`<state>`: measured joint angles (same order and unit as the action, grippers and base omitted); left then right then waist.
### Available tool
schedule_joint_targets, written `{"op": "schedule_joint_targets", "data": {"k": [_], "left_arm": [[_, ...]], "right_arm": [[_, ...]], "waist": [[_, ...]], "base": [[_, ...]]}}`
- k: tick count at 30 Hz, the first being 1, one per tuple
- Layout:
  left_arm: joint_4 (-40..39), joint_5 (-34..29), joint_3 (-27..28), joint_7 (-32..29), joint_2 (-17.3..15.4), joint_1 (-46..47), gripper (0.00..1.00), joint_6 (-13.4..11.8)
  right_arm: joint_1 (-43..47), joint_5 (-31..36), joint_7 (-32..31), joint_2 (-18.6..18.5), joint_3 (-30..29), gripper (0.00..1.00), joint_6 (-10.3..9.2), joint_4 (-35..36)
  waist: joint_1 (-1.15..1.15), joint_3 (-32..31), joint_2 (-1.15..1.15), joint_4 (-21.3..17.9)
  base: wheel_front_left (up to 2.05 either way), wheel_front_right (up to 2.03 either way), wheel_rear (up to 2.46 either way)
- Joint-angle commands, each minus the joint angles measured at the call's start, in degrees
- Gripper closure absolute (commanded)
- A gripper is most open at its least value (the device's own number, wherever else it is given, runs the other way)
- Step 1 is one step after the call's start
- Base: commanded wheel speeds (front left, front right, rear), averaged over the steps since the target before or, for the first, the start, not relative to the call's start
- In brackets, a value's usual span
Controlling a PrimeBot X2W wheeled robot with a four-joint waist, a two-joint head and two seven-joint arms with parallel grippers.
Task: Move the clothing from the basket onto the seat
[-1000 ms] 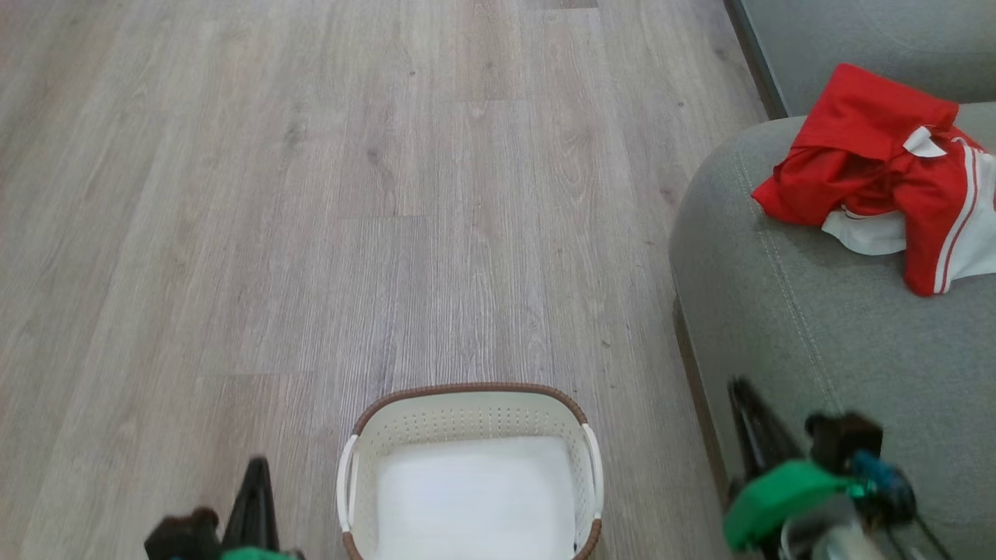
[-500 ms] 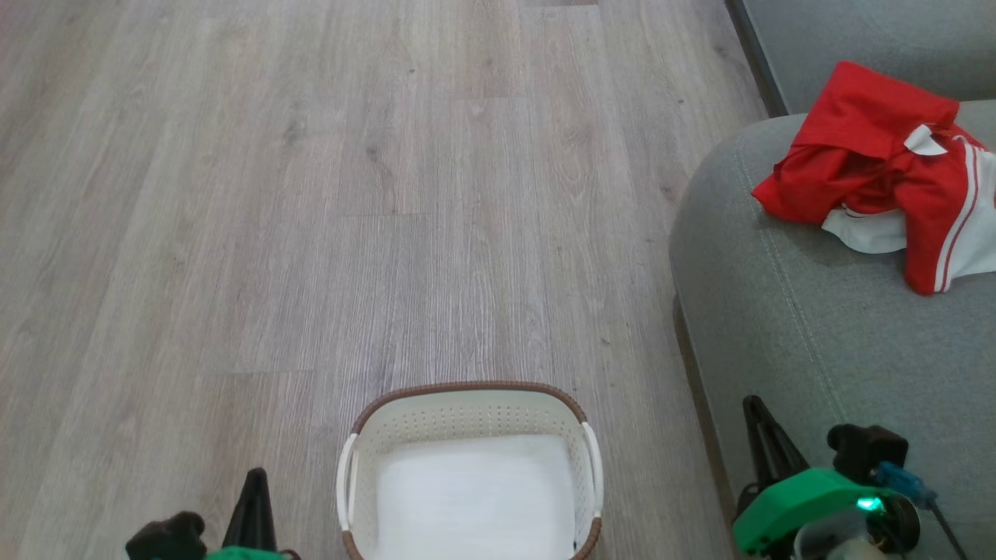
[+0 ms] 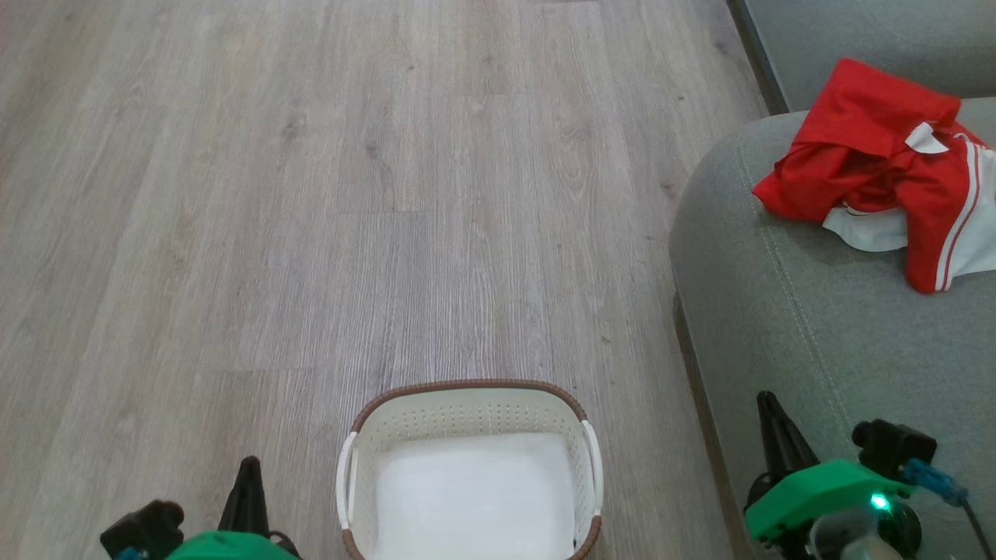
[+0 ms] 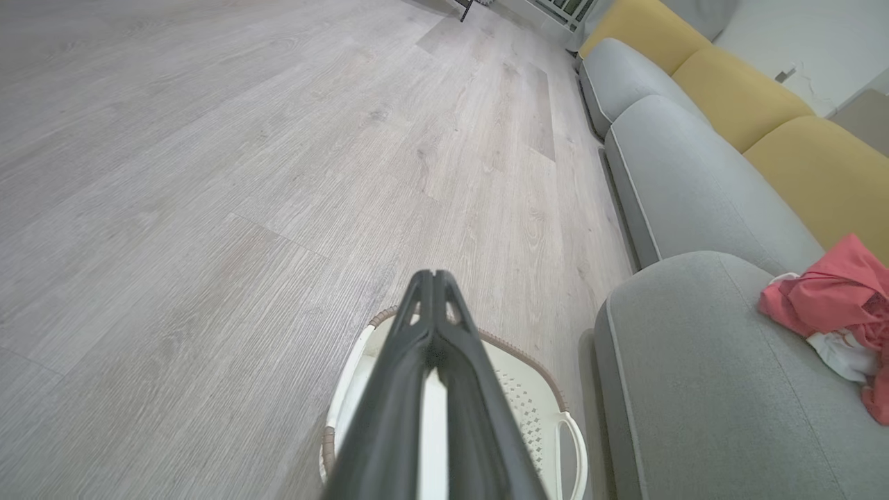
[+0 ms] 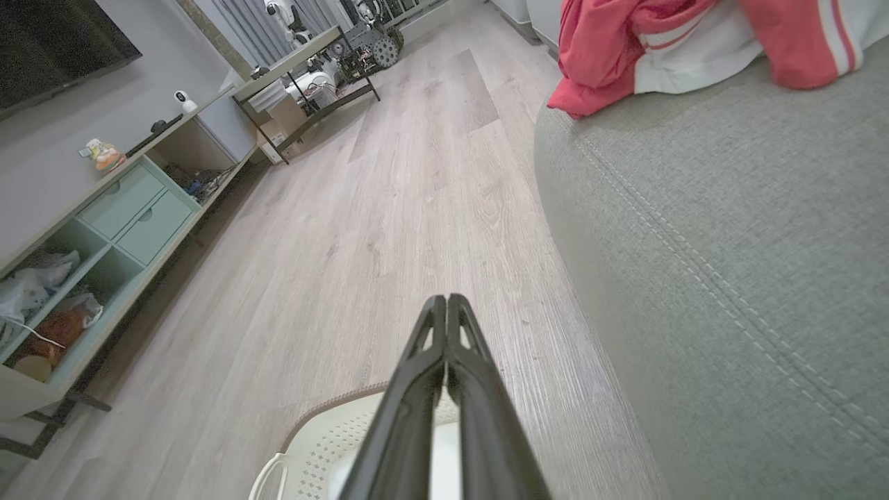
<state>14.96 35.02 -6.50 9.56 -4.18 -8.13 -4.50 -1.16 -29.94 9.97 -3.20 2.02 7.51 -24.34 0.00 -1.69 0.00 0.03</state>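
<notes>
Pale wood-look floor (image 3: 389, 194) runs up to the seat (image 3: 817, 327) on the right. The clothing (image 3: 879, 171) lies there in a bunched red heap with white stripes and trim, near the cushion's far rounded corner. How many garments make up the heap cannot be told, and its right part is cut off by the head view's edge.

The basket (image 3: 467, 389) stands on the floor, well apart from the clothing, with its white bottom in plain sight. A narrow strip of planks separates it from the seat's rounded, stitched edge.

The right gripper (image 3: 770, 412) hovers low by the seat's near edge, its two dark fingers pressed together to the tips and grasping nothing. The left gripper (image 3: 249, 474) hangs over the floor just left of the basket, clenched in the same way with nothing between its fingers. In the left wrist view it points across the basket's brown rim.

Beyond the basket the floor is wide and open. Further grey cushions with yellow back cushions (image 4: 736, 90) line its right side. On the other side stands a low shelf unit (image 5: 132, 208) with pale green drawers.

The basket's near rim is cut off by the head view's bottom edge. In both wrist views the fingers cover part of it.
</notes>
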Motion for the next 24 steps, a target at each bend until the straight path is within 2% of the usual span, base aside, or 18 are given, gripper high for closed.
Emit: {"op": "schedule_joint_targets", "data": {"k": [1, 24], "left_arm": [[-1.7, 1.4, 1.4, -0.4, -0.1, 2.6, 1.0, 0.5], [-1.5, 15.4, 4.3, -4.4, 0.2, 5.6, 1.0, 3.4]], "right_arm": [[-3.1, -1.6, -0.6, 0.1, -0.3, 1.0, 0.0, 2.2], [-3.6, -16.9, -4.6, 0.1, -2.4, 1.0, -0.01, 4.3]], "waist": [[0.0, 0.0, 0.0, 0.0], [0.0, 0.5, 0.0, 0.0]], "base": [[0.0, 0.0, 0.0], [0.0, 0.0, 0.0]]}}
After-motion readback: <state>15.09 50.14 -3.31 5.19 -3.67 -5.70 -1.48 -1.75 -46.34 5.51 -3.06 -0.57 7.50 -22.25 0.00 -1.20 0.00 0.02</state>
